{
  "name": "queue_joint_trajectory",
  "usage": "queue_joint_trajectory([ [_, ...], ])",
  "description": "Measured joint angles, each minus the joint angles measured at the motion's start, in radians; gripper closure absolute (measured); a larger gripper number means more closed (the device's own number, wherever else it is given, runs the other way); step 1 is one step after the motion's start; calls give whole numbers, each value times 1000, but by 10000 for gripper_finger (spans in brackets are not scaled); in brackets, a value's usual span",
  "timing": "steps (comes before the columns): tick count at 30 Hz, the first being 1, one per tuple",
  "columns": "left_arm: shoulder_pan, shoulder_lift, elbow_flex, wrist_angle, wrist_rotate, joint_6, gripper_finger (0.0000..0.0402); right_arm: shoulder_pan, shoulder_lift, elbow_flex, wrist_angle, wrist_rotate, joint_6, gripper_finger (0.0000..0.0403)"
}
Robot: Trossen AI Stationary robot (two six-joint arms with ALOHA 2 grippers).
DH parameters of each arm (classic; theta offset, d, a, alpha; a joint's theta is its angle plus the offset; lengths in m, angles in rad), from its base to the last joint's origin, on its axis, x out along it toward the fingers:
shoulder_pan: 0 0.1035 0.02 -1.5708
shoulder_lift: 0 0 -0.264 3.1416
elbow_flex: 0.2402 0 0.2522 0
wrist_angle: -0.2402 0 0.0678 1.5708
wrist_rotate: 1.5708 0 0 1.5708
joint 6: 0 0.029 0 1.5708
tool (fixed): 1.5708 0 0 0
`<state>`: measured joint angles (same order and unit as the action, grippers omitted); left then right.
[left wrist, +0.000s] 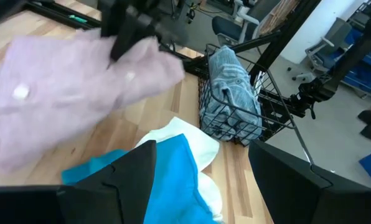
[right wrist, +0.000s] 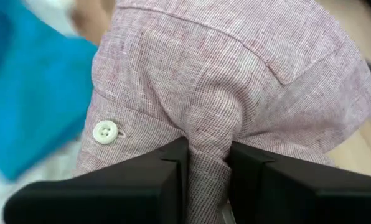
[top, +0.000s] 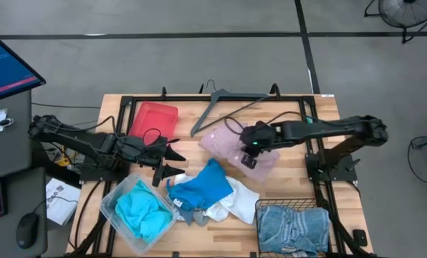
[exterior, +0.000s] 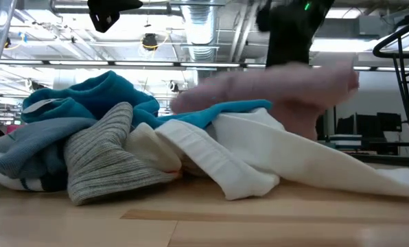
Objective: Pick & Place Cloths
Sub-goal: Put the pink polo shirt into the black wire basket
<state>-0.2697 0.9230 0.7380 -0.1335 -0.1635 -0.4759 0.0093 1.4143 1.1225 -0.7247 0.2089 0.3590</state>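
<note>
My right gripper is shut on the pale pink button shirt, right of the table's middle; in the low view the pale pink shirt shows raised behind the pile. My left gripper hovers open just left of the pile, touching nothing. The pile holds a deeper blue cloth, a white cloth and a grey ribbed cloth, heaped on one another on the table. A turquoise cloth lies in a clear bin. Blue denim fills the wire basket. My right gripper pinches a raised fold of the pink shirt between its two fingers, close to a white button. The fingers come from above, pointing down. The shirt bulges out around them; the pile hides whether its lower part rests on the table.
A red plastic tray and a grey hanger lie at the far side. The clear bin stands near left, the wire basket near right. Bare wood shows between the pile and the basket.
</note>
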Motion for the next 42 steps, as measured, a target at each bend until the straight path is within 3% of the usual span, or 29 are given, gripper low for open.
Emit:
queue_joint_trajectory([
  [9,0,0,0,0,0,0,160,235,-241,2,7,-9,30,340],
  [18,0,0,0,0,-4,0,160,568,-341,3,116,-33,194,340],
  [29,0,0,0,0,-6,0,160,930,-356,4,111,-6,718,341],
  [37,0,0,0,0,-10,0,160,1121,-342,4,-216,9,1299,341],
  [42,0,0,0,0,-13,0,160,1124,-300,5,-334,-127,1457,341],
])
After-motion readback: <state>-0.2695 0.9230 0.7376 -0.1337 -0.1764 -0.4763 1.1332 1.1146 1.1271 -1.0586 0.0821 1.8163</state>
